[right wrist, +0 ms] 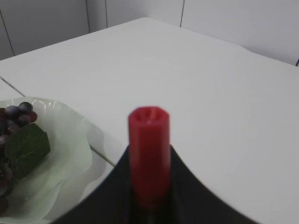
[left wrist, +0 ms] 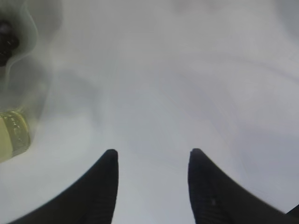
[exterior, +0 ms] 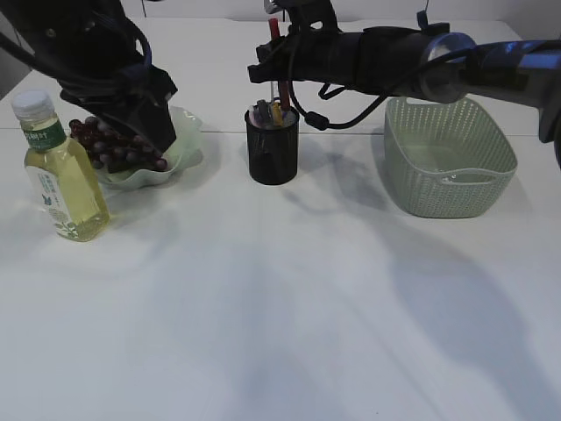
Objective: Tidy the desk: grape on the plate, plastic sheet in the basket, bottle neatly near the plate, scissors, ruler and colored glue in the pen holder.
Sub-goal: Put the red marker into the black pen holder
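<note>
Status check, mostly from the exterior view.

Done, as far as we can judge: the grape (exterior: 114,145) bunch lies on the plate (exterior: 186,140) at the left of the frame. The bottle (exterior: 60,171) stands upright just beside the plate, at the far left, which we read as its tidy spot. The pen holder (exterior: 273,145), centre of the frame, already has several items standing in it; we cannot tell which ones they are. Something pale seems to lie in the bottom of the basket (exterior: 449,158) at the right, possibly the plastic sheet, but we cannot confirm it.

In hand: the right tool (right wrist: 149,186) is clamped on a red stick, which we take to be the colored glue (right wrist: 149,149). In the exterior view its lower end is already in the mouth of the pen holder.

The left tool (left wrist: 152,161) has its jaws apart with nothing between them; only bare tabletop (left wrist: 187,84) shows there. In the exterior view its arm sits over the plate.

Left to do, by our judgement: lower the glue into the holder and release it. Nothing else lies loose on the tabletop.
</note>
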